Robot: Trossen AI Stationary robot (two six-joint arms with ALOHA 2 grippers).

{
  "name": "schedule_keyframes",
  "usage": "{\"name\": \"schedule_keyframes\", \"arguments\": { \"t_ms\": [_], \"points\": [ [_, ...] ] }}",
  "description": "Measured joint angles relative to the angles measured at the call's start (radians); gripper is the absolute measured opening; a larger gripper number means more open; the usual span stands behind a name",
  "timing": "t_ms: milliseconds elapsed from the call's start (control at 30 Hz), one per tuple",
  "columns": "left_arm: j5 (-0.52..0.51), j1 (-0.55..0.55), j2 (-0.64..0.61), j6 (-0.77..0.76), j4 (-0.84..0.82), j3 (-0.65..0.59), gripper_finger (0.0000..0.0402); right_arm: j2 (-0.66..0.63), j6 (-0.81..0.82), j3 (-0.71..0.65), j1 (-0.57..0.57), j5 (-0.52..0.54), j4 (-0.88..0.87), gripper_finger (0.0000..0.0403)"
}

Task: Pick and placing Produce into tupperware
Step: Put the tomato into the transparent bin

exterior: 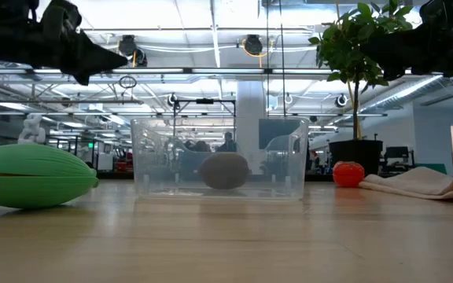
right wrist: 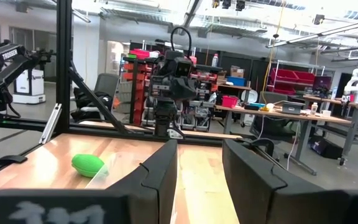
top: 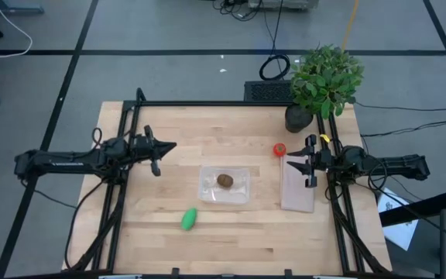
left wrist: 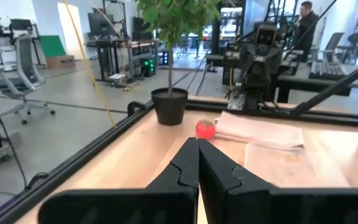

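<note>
High view: tomato (top: 279, 149) beside cloth (top: 298, 185)

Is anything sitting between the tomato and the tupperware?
Nothing visible. The tomato sits on bare table, apart from the tupperware, with open wood between them. The whitish panel lies off to the side.

The green oblong piece (exterior: 30, 175) is cut off at the low view's left edge, beside the tupperware (exterior: 219, 157); through its clear wall the kiwi (exterior: 225, 170) looks hazy; the potted plant (exterior: 352, 47) loses its top.
</note>
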Motion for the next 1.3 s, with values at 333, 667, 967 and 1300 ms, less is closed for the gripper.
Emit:
{"name": "schedule_keyframes", "arguments": {
  "t_ms": [333, 667, 967, 1300],
  "points": [
    [0.014, 0.017, -0.051, 0.033, 0.003, -0.062, 0.0, 0.0, 0.0, 0.0, 0.0, 0.0, -0.016, 0.0121],
    [0.042, 0.017, -0.057, 0.065, 0.021, -0.114, 0.0003, 0.001, 0.046, 0.0, 0.0, 0.116, 0.004, 0.0121],
    [0.04, 0.017, -0.057, 0.071, 0.02, -0.114, 0.0017, 0.088, 0.162, 0.06, -0.001, 0.392, -0.07, 0.0152],
    [0.034, 0.017, -0.055, 0.071, 0.014, -0.114, 0.0019, 0.327, 0.279, 0.288, -0.067, 0.39, -0.307, 0.0211]
  ]
}}
